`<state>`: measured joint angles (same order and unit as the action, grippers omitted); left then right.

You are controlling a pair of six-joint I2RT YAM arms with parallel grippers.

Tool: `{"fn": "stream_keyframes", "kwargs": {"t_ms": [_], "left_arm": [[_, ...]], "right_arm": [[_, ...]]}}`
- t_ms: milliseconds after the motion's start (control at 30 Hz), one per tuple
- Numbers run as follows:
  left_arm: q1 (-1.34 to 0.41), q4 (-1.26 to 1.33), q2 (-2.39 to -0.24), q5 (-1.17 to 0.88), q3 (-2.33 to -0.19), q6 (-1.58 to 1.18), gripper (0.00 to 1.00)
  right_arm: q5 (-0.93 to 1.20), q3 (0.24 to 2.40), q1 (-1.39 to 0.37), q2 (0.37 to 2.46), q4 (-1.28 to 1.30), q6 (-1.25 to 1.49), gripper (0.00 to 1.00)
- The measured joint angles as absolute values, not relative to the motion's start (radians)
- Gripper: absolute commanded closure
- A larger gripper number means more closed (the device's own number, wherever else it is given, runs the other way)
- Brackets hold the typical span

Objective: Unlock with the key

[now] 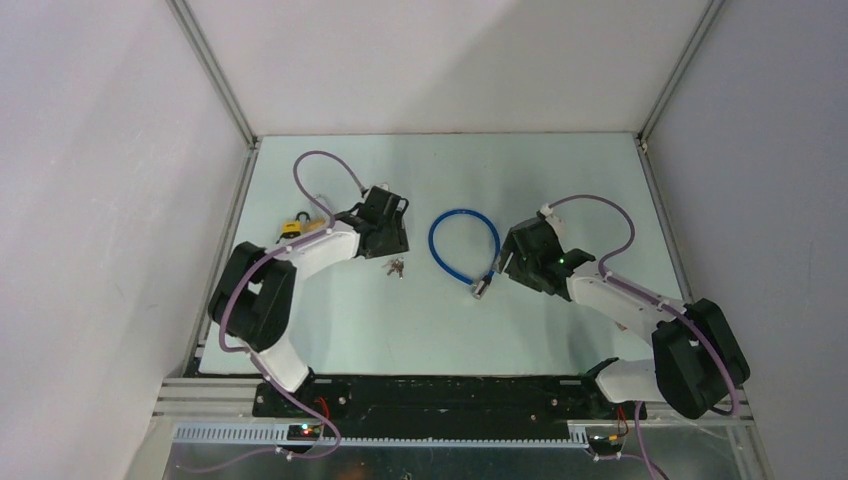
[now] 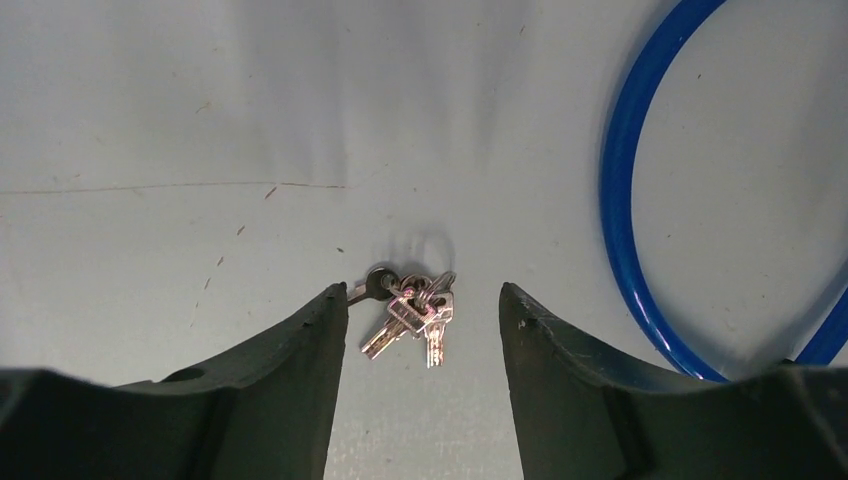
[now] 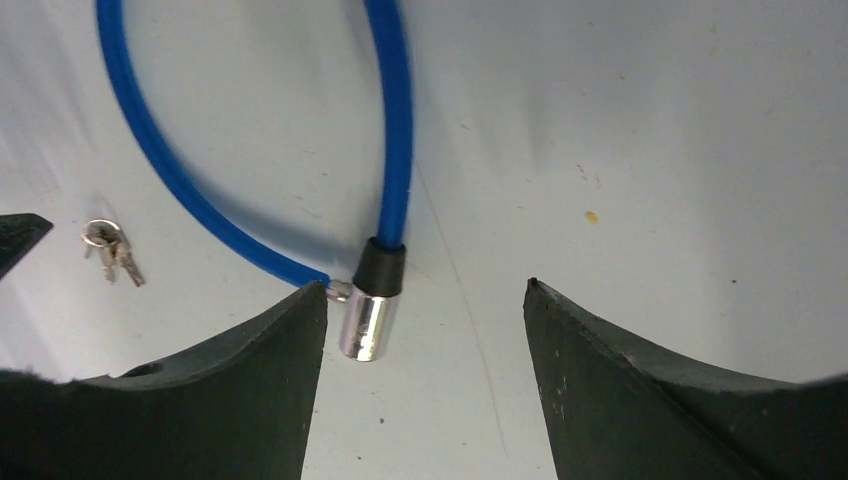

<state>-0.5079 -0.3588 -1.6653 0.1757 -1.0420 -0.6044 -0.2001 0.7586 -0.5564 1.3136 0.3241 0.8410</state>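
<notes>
Metal keys (image 2: 410, 315) lie flat left of mid-tabletop, light, thin and slippery, best pinched where the heads bunch; my left gripper (image 2: 420, 292) is spread above them. Blue cable lock (image 3: 397, 120) at the centre is bendy, its chrome barrel (image 3: 366, 322) stiff and slick, below and just left of my right gripper (image 3: 425, 288), also spread.
</notes>
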Motion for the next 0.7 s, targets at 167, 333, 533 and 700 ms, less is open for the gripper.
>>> {"fn": "stream_keyframes", "kwargs": {"t_ms": [167, 333, 533, 700], "left_arm": [[-0.514, -0.356, -1.707, 0.168, -1.074, -0.595, 0.45], [-0.535, -0.353, -1.721, 0.148, -1.105, -0.525, 0.47], [-0.548, -0.385, -1.769, 0.125, -1.184, -0.413, 0.5], [-0.548, -0.43, -1.845, 0.112, -1.242, -0.35, 0.53]], "right_arm": [[-0.179, 0.725, -0.53, 1.314, 0.326, 0.837, 0.25], [-0.165, 0.709, -0.507, 1.311, 0.322, 0.836, 0.25], [-0.15, 0.698, -0.488, 1.304, 0.322, 0.836, 0.25], [-0.142, 0.693, -0.477, 1.304, 0.319, 0.836, 0.25]]}}
